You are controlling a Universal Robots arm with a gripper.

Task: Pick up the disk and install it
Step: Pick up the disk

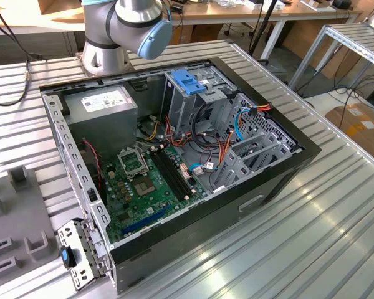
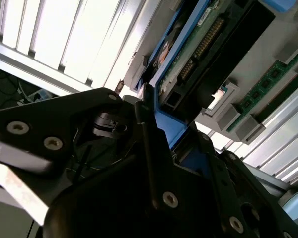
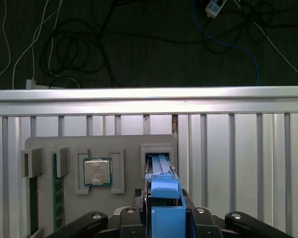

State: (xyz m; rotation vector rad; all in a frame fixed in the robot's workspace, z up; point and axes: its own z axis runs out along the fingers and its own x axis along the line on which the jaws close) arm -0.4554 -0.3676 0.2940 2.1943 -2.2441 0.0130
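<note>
In the first wrist view the disk (image 3: 161,168) stands on edge in a slot of a grey holder block (image 3: 131,144), its blue plastic bracket facing the camera. My gripper (image 3: 164,199) straddles that bracket, one black finger (image 3: 140,197) pressed against each side, shut on it. The second wrist view shows the disk's (image 2: 201,47) green circuit-board face and blue bracket rising out of the gripper (image 2: 171,136). In the exterior view the open computer case (image 1: 287,165) lies on the table, with the blue-topped drive cage (image 1: 190,84) at its far side.
The holder also carries a processor chip (image 3: 97,172) and memory sticks (image 3: 57,198). Beyond it runs the table's edge rail (image 3: 149,94), with floor cables past that. Inside the case are a grey power supply (image 1: 103,103), a green motherboard (image 1: 143,187) and loose cables (image 1: 206,134).
</note>
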